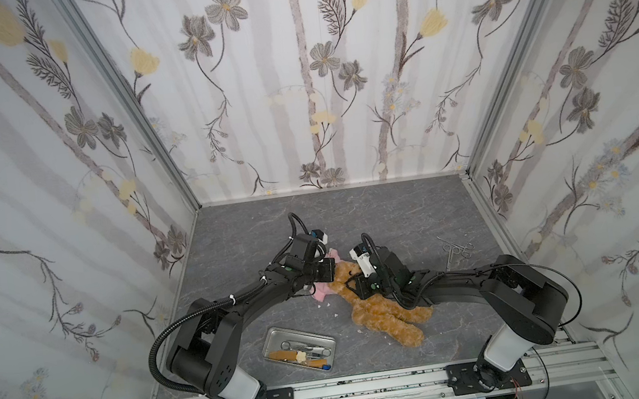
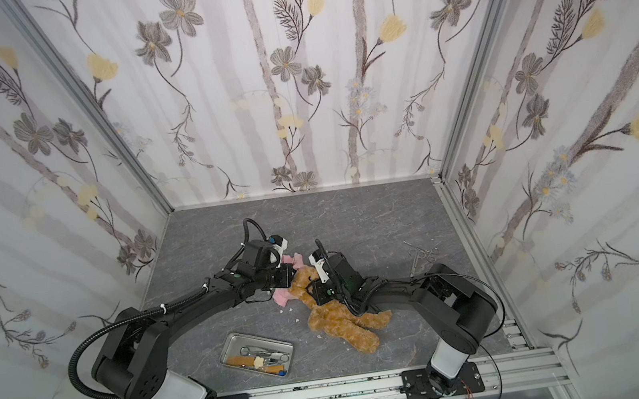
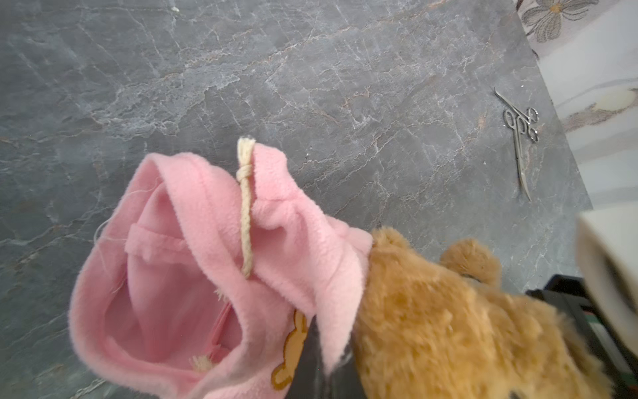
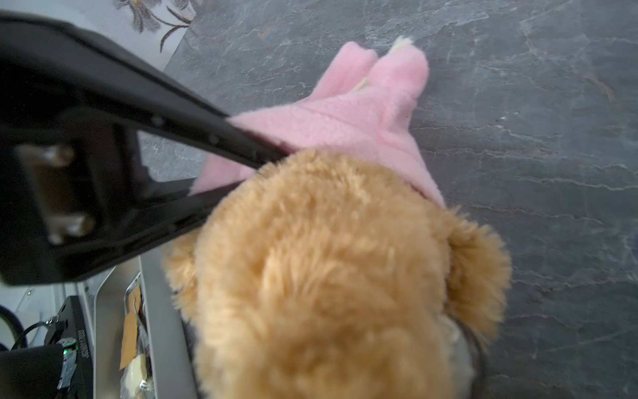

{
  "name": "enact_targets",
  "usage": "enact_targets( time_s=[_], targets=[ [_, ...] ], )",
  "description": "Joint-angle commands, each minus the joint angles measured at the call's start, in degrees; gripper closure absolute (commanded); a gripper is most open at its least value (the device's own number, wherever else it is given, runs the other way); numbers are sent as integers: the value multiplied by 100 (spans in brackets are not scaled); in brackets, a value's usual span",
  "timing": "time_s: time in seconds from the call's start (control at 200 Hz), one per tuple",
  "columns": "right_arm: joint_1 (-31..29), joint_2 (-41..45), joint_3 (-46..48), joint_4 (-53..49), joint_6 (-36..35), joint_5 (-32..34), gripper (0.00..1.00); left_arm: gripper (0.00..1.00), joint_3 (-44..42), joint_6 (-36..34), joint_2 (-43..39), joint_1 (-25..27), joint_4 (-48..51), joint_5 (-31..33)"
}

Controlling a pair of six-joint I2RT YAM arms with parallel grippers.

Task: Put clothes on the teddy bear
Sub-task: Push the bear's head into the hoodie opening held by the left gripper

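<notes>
The golden-brown teddy bear (image 1: 383, 318) (image 2: 338, 319) lies on the grey table, head to the far left, legs to the near right. A pink hooded shirt (image 1: 323, 290) (image 3: 207, 241) with a cream drawstring hangs open beside its head. My left gripper (image 1: 332, 278) (image 3: 331, 366) is shut on the shirt's hem, right against the bear's head (image 3: 448, 328). My right gripper (image 1: 353, 284) (image 4: 331, 345) has the bear's head (image 4: 328, 276) between its fingers, which the fur mostly hides. In the right wrist view the shirt (image 4: 345, 117) lies beyond the head, with the left gripper's black fingers reaching into it.
A metal tray (image 1: 301, 332) (image 2: 260, 337) holding scissors and small tools sits near the front, left of the bear's legs. Steel scissors (image 1: 457, 251) (image 3: 518, 138) lie at the right by the wall. Small white scraps dot the table near the shirt. Flowered walls close off three sides.
</notes>
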State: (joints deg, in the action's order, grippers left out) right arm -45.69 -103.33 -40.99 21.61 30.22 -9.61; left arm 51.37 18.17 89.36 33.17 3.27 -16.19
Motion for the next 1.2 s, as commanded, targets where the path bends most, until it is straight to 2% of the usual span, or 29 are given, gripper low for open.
enact_targets(
  time_s=[0.0, 0.105, 0.145, 0.375, 0.645, 0.869, 1.029, 1.194],
  targets=[
    [-59, -57, 42, 240, 369, 603, 86, 100, -3, 37, -93, 25, -164, -208],
    [-89, -136, -49, 117, 417, 928, 87, 100, 39, 29, -73, 67, -160, -503],
    [-295, -176, -104, 85, 437, 1002, 87, 100, 56, 20, -55, 88, -160, -611],
    [-481, -379, -172, 92, 510, 1255, 88, 100, 153, 111, -49, 155, -151, -777],
    [-527, -54, 274, 1147, -288, 911, 87, 100, 335, 473, 73, 161, -151, -413],
    [-547, 146, 333, 1282, -731, 585, 86, 100, 525, 656, 203, 190, -160, -188],
    [-551, 6, 212, 1225, -1017, 198, 87, 100, 608, 673, 264, 229, -160, -299],
    [-504, -319, 300, 1528, -1127, 79, 87, 99, 631, 711, 259, 254, -224, -626]
  ],
)
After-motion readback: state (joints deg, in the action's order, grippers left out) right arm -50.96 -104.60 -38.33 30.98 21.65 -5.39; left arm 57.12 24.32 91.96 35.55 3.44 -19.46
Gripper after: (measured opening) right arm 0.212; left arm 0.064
